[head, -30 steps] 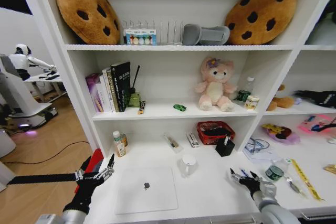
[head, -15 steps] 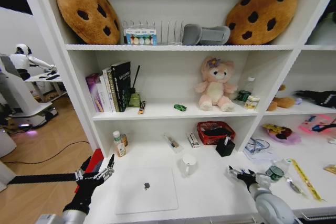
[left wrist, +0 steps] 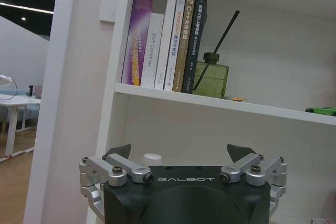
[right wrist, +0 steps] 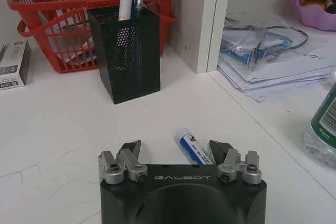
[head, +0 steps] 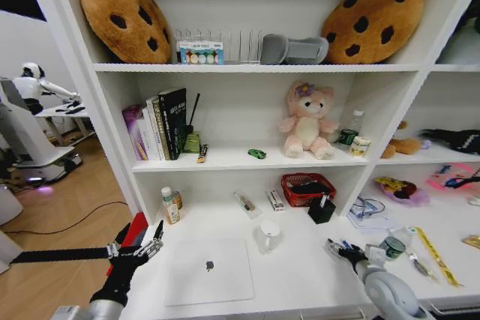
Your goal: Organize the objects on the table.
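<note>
We start with the blue pen, which lies flat on the white tabletop with its long axis running away from the right claw and angled a little toward the black mesh pen holder. Its far end sits between the claw's two fingertips, and the rest of its body is hidden under the claw housing. The fingers stand apart on either side of the pen and grip nothing yet, so we judge the claw to be straddling the pen and not holding it. From the head camera the right claw is low over the tabletop, just beside a small green-capped bottle, with the yellow ruler further to the right. The right arm is plainly the nearer one; its wrist is pitched down so the fingers point forward along the surface.

The left claw hangs at the tabletop's left edge, beside the closed silver laptop (well apart from the pen), its fingers spread wide and empty. The tiny green toy car sits on the shelf above.
</note>
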